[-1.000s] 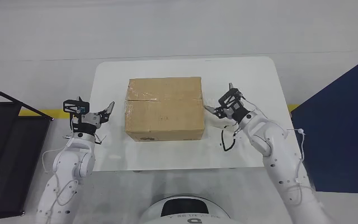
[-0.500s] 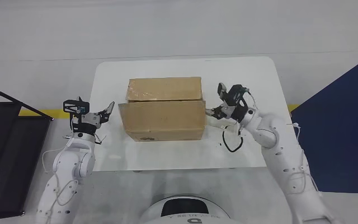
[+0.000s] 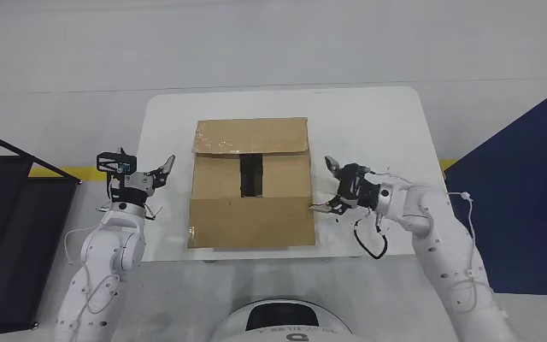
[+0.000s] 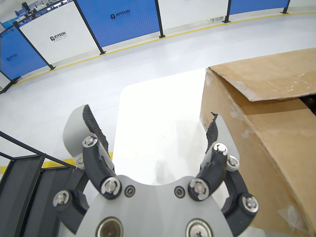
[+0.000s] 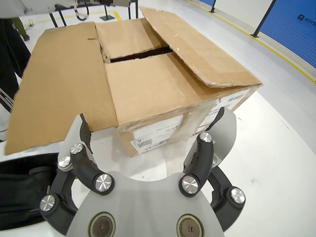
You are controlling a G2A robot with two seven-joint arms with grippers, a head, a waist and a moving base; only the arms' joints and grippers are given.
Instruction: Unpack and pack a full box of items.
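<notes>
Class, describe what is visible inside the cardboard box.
Only a dark gap shows between the two inner flaps of the box. They cover the contents, so no items can be identified.

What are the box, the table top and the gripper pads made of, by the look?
Box: brown cardboard, matte, with ragged torn flap edges.
Table top: smooth white, slightly glossy, reflecting light; laminate or painted, cannot tell.
Gripper pads: black, ribbed, probably rubber, backed by silvery metal.
</notes>
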